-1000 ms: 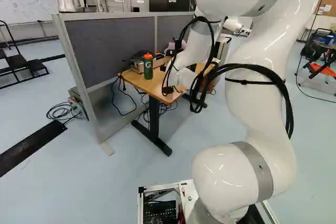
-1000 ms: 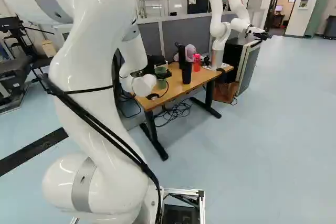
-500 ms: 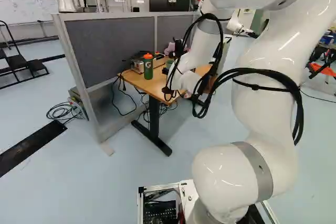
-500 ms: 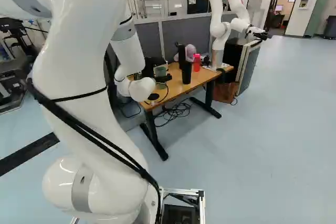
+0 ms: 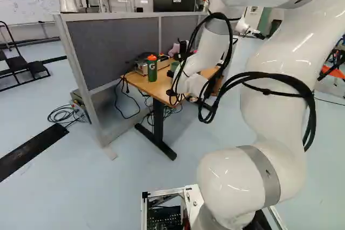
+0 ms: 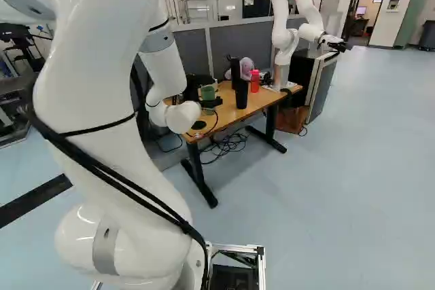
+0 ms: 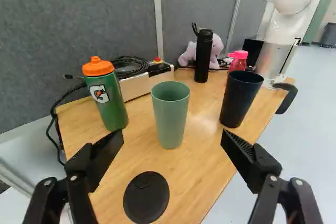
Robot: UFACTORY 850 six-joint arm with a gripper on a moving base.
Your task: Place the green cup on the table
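From where I stand, the green cup (image 7: pixel 170 115) is upright on the wooden table (image 7: pixel 197 182), and the gripper (image 7: pixel 172 137) faces it with fingers spread wide, grasping nothing. Taking the way the gripper points as twelve o'clock, the cup sits at twelve, beyond the gap and apart from both fingers. The green bottle (image 7: pixel 111 98) is at about eleven, the dark cup (image 7: pixel 240 98) at about one, so each flanks that lane. The round black disc (image 7: pixel 146 196) lies flat on the tabletop on the near side of the cup. The cup's long axis runs straight up, so a grip would close across it, from nine and three. As it already stands on the table, backing off towards six looks the safe way out; a sideways swing could clip a neighbour. Nothing hides the cup in the wrist view, so I'd trust its base contact.
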